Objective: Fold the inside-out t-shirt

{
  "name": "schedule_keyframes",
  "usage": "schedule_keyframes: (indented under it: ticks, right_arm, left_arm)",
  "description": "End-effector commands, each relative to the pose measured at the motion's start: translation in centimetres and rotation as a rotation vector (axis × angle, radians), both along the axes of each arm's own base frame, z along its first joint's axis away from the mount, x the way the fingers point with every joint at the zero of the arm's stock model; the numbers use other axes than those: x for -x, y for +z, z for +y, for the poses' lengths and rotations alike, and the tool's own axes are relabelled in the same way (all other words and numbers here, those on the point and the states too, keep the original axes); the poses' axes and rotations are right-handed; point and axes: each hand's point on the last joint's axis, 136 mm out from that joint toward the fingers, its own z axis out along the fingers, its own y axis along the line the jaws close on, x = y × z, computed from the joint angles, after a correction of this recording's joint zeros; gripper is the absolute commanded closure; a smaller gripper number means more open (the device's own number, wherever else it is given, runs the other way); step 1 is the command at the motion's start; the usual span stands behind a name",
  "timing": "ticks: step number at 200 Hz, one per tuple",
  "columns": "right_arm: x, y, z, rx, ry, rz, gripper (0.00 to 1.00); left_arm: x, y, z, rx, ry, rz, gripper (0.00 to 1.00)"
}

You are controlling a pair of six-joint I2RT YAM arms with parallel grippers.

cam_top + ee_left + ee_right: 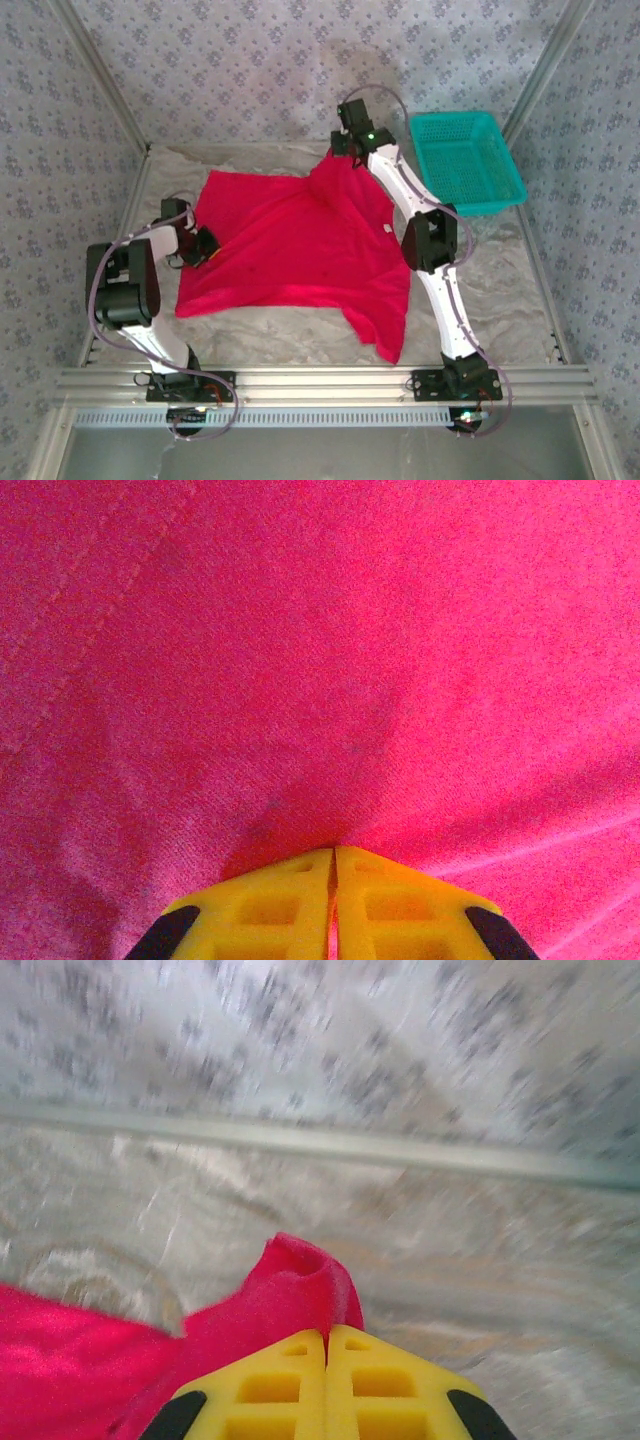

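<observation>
Cloth of bright red covers the middle of the table point(500, 290): the t-shirt point(300, 245) lies spread and mostly flat on the pale crumpled cover, one sleeve point(385, 330) trailing toward the near edge and a small white tag point(386, 231) showing near its right side; the left gripper point(333, 852) sits at the shirt's left edge, its yellow fingers point(270, 910) pressed together on a pucker of the red fabric; the right gripper point(326, 1332) is at the shirt's far edge, jaws closed, pinching a raised fold that peaks there; a teal mesh basket point(465, 160) stands at the far right, near the right arm point(440, 270), apart from the shirt
</observation>
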Motion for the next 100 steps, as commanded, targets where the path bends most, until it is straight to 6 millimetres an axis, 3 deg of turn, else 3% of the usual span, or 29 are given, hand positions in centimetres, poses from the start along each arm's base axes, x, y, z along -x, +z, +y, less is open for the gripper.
schedule_keyframes:
  ticks: [1,28,32,38,46,55,79,100]
  right_arm:
    - [-1.2,5.3,-4.6,0.101,-0.121,-0.135,1.0]
    - [-2.2,3.8,-6.6,0.112,-0.164,-0.117,1.0]
    - [-2.3,3.4,-6.8,0.114,-0.167,-0.112,0.95]
    - [-2.5,2.8,-7.2,0.123,-0.177,-0.104,0.81]
    - [-2.4,2.0,-7.7,0.14,-0.196,-0.084,0.45]
    - [-2.0,1.3,-8.1,0.147,-0.211,-0.048,0.24]
    - [0.9,0.6,-7.3,0.128,-0.205,0.063,0.08]
    - [4.5,-1.0,-5.6,0.114,-0.163,0.177,0.06]
  left_arm:
    - [4.0,-2.5,1.3,-0.049,0.024,0.138,0.91]
    - [4.9,-2.3,1.8,-0.063,0.038,0.141,0.92]
    - [5.0,-2.2,1.8,-0.065,0.039,0.138,0.92]
    - [5.1,-2.1,1.8,-0.066,0.042,0.136,0.92]
    - [5.1,-1.7,1.8,-0.068,0.044,0.129,0.92]
    - [5.0,-1.1,1.9,-0.075,0.045,0.116,0.92]
    - [3.7,2.0,1.9,-0.129,0.034,0.045,0.85]
    - [1.1,5.5,0.3,-0.159,-0.023,-0.059,0.78]
